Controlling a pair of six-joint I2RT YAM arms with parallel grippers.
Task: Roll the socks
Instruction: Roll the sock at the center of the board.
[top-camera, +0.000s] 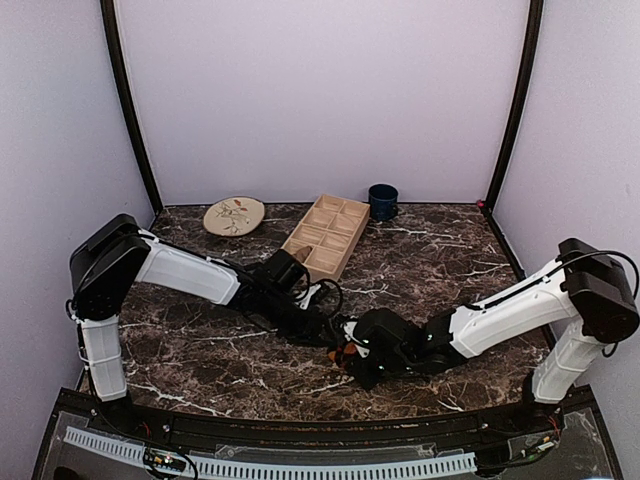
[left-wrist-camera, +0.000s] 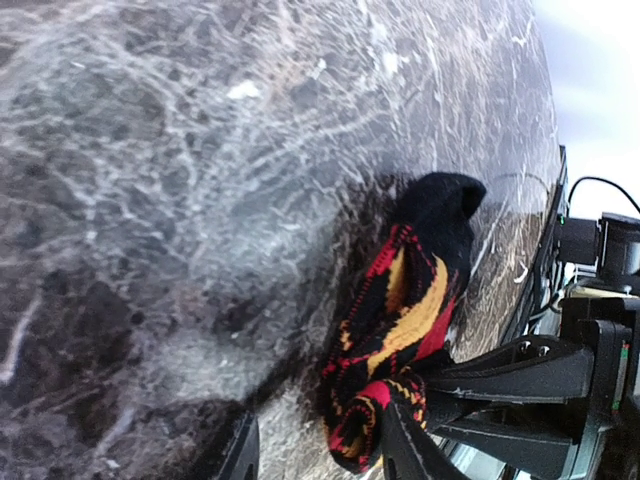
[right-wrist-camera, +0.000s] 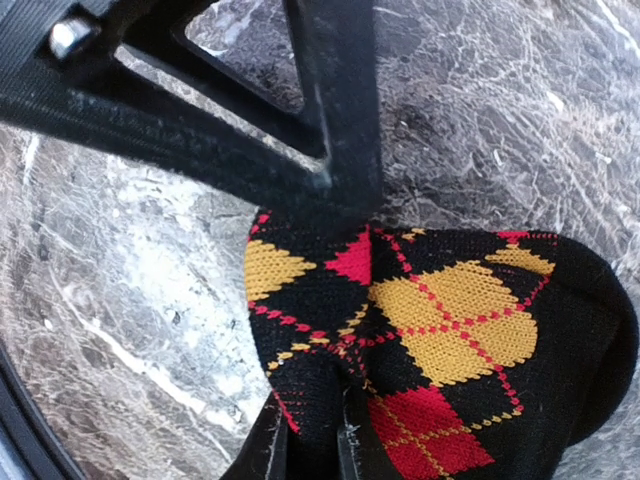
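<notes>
Mid-roll, we judge: argyle sock (right-wrist-camera: 450, 320) lies bunched on the counter (top-camera: 430, 260) near the front edge, between both arms. Right pincer (right-wrist-camera: 308, 445) pinches its fabric. Left pincer (left-wrist-camera: 320, 450) is spread around one end. Next: left closes and rolls. Tan sock unseen.

The argyle sock (right-wrist-camera: 440, 330), black with orange and red diamonds crossed by thin red lines, lies bunched and folded over itself on the desk (right-wrist-camera: 130, 280) near its front edge. One fold is pinched between the right fingers (right-wrist-camera: 262, 460).
</notes>
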